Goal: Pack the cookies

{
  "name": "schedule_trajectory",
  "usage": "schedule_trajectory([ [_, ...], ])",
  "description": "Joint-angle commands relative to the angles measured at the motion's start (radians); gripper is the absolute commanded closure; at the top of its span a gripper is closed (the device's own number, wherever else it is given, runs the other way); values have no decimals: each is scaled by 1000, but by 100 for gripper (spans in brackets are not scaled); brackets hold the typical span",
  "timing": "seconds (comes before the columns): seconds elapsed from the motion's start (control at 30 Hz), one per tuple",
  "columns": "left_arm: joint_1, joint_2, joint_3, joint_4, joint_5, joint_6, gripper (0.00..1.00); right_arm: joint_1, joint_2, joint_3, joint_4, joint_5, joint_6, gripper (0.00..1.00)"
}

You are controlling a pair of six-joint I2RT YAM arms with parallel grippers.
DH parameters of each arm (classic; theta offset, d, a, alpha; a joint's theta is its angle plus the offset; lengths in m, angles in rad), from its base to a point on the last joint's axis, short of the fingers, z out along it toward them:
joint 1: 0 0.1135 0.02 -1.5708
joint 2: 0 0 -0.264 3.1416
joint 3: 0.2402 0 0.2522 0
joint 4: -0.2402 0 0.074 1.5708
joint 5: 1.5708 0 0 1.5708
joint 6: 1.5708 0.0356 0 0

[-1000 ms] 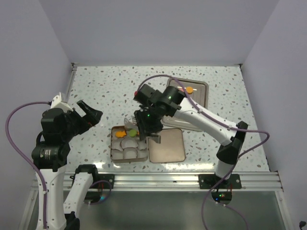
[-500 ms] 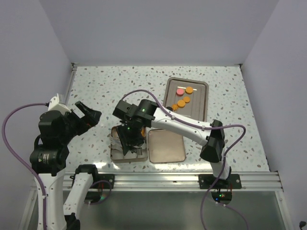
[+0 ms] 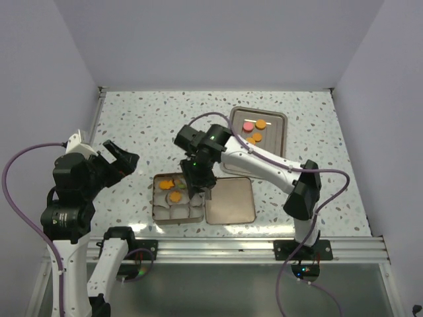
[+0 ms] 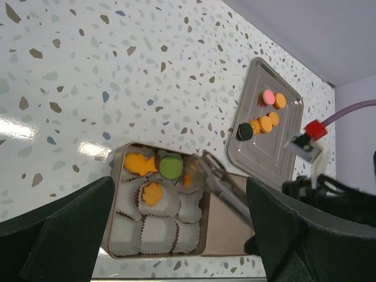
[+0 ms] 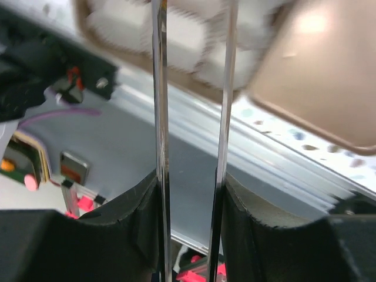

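Orange cookies (image 3: 174,196) and a green one lie in the tin (image 3: 156,212), just left of the right claw (image 3: 198,187), whose fingers stand apart, gripping nothing. More cookies sit on the tray (image 3: 275,144) behind it. The left claw (image 3: 124,158), spread wide, hangs well apart to its left.

Bright, even overhead light casts only soft shadows on the speckled white tabletop (image 3: 152,119). The left wrist view shows two glare patches toward its near left corner, with the small round orange cookies (image 4: 265,124) crisp. The right wrist view is smeared, its white pleated paper cups (image 5: 176,35) blurred.
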Motion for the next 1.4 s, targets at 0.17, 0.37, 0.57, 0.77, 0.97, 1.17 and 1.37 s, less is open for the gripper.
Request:
schedule_trajectory([
  [0.17, -7, -9, 12, 13, 9, 22, 0, -322, -198, -123, -129, 184, -168, 55],
  [0.37, -7, 0, 10, 22, 15, 25, 0, -401, -158, -139, -150, 209, -213, 50],
  [0.57, -6, 2, 21, 10, 0, 39, 0, -419, -135, -194, -137, 235, -225, 48],
  [0.77, -6, 2, 21, -2, -17, 53, 0, -424, -130, -270, -103, 259, -219, 48],
  [0.97, -6, 10, 12, 2, -15, 60, 0, -427, -126, -329, -62, 235, -221, 48],
  [1.17, -6, 23, 12, 13, -14, 70, 0, -429, -87, -321, -37, 224, -222, 48],
  [1.37, -6, 31, 15, 13, -23, 82, 0, -441, -35, -303, -11, 213, -237, 49],
])
